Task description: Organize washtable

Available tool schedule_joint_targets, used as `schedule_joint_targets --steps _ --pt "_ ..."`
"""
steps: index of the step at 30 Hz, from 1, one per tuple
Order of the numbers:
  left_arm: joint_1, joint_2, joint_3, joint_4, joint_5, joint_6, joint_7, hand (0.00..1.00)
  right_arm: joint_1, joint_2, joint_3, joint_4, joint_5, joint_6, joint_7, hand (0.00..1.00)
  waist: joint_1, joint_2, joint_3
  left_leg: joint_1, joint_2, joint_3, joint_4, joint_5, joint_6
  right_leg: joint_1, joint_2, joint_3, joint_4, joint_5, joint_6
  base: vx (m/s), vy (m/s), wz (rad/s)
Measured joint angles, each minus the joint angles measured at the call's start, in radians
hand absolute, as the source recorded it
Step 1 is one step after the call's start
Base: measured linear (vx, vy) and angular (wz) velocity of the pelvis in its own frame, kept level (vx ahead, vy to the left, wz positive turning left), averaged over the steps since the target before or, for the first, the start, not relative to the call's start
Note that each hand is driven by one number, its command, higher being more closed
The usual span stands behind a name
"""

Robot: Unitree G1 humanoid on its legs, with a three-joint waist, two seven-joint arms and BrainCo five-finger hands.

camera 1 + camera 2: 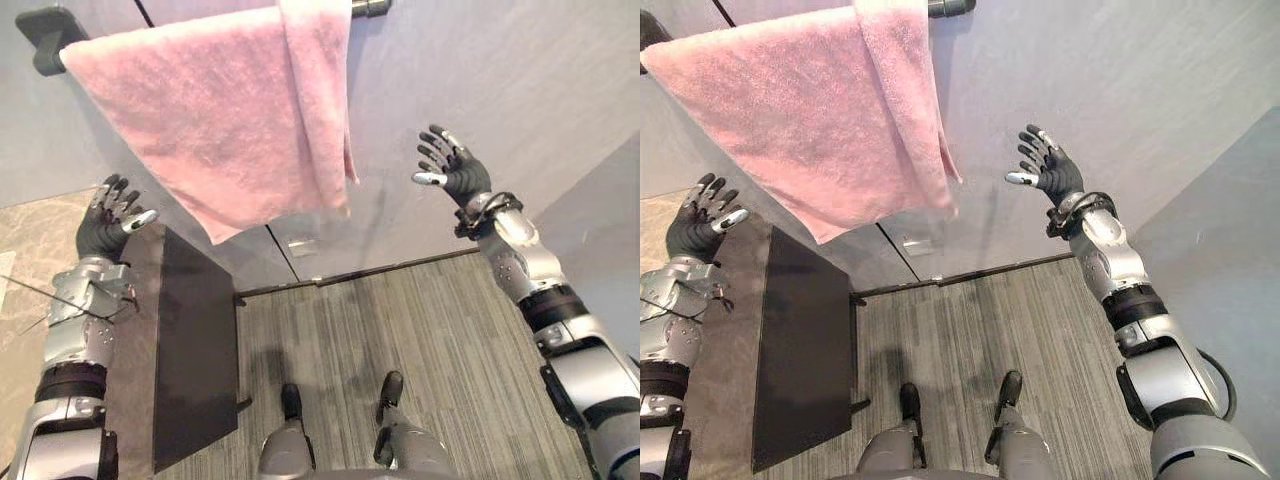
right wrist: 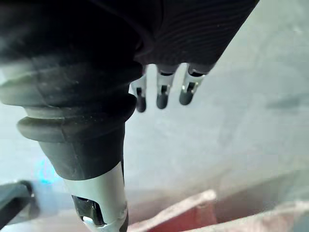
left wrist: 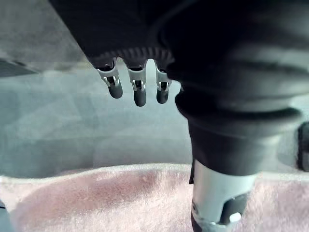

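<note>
The step in hand looks like straightening the pink towel [image 1: 220, 120], which hangs askew over the dark towel rail [image 1: 45, 40], one end folded over the front and the lower edge slanting; to do it well, I judge each hand should take a lower corner, pinch the cloth firmly and draw down evenly, so the towel squares up without sliding off the rail. The left hand [image 1: 108, 225] is raised with fingers straight and spread, holding nothing; the towel's low corner hangs inward of it, apart from its fingertips. The right hand [image 1: 455, 170] is likewise wide open and empty, palm toward the grey wall [image 1: 520, 90]; the towel's folded edge lies inward of it, apart. The washtable's marbled top [image 1: 30, 240] lies under the left hand, its dark side panel [image 1: 195, 350] just inward of that forearm.
</note>
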Motion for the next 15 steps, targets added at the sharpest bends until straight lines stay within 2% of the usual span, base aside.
schedule_joint_targets --steps 2,4,5,8,10,12,13,15 --pt "0.024 -0.011 0.043 -0.015 0.008 0.0 0.001 0.0 0.076 0.002 -0.084 -0.054 -0.001 0.0 -0.001 0.0 -0.001 -0.01 -0.021 0.001 -0.001 0.0 0.0 -0.004 -0.003 0.001 -0.001 -0.001 0.0 -0.002 0.003 -0.01 0.047 0.02" --pt "0.052 -0.084 0.179 -0.078 0.033 -0.013 0.046 0.0 0.17 0.026 -0.259 -0.12 -0.01 -0.013 -0.018 0.0 -0.001 -0.013 -0.049 0.002 -0.003 -0.005 -0.001 -0.005 -0.001 0.005 -0.004 -0.005 0.0 -0.002 0.003 0.0 0.049 0.06" --pt "0.065 -0.104 0.205 -0.098 0.041 -0.023 0.061 0.0 0.189 0.036 -0.303 -0.13 -0.013 -0.017 -0.03 0.0 -0.002 -0.012 -0.058 0.002 -0.004 -0.006 -0.001 -0.005 0.0 0.006 -0.005 -0.006 0.0 -0.002 0.003 0.01 0.05 0.12" --pt "0.129 -0.196 0.262 -0.228 0.086 -0.051 0.134 0.0 0.297 0.094 -0.506 -0.163 -0.038 -0.062 -0.11 0.0 -0.007 -0.007 -0.086 0.016 -0.005 -0.032 -0.001 -0.007 0.0 0.038 -0.008 -0.03 0.0 -0.012 0.006 0.01 0.045 0.21" --pt "0.192 -0.285 0.265 -0.317 0.138 -0.071 0.161 0.0 0.384 0.154 -0.585 -0.195 -0.055 -0.094 -0.158 0.0 -0.007 0.0 -0.114 0.024 -0.005 -0.041 0.0 -0.009 -0.002 0.054 -0.008 -0.036 0.0 -0.02 0.011 0.01 0.043 0.18" --pt "0.235 -0.352 0.257 -0.353 0.17 -0.071 0.171 0.0 0.445 0.201 -0.596 -0.205 -0.075 -0.101 -0.178 0.0 -0.019 0.008 -0.126 0.032 -0.006 -0.054 -0.001 -0.01 -0.001 0.066 -0.009 -0.051 -0.001 -0.028 0.015 -0.01 0.039 0.19" --pt "0.28 -0.417 0.256 -0.385 0.188 -0.07 0.176 0.0 0.493 0.255 -0.6 -0.207 -0.081 -0.101 -0.182 0.0 -0.03 0.015 -0.133 0.035 -0.005 -0.06 -0.002 -0.01 -0.001 0.073 -0.01 -0.06 -0.001 -0.035 0.02 -0.02 0.027 0.1" --pt "0.343 -0.492 0.217 -0.401 0.195 -0.067 0.175 0.0 0.578 0.331 -0.598 -0.202 -0.084 -0.097 -0.185 0.0 -0.03 0.025 -0.141 0.036 -0.004 -0.06 0.0 -0.011 -0.002 0.074 -0.008 -0.057 -0.001 -0.035 0.02 -0.02 0.032 0.03"
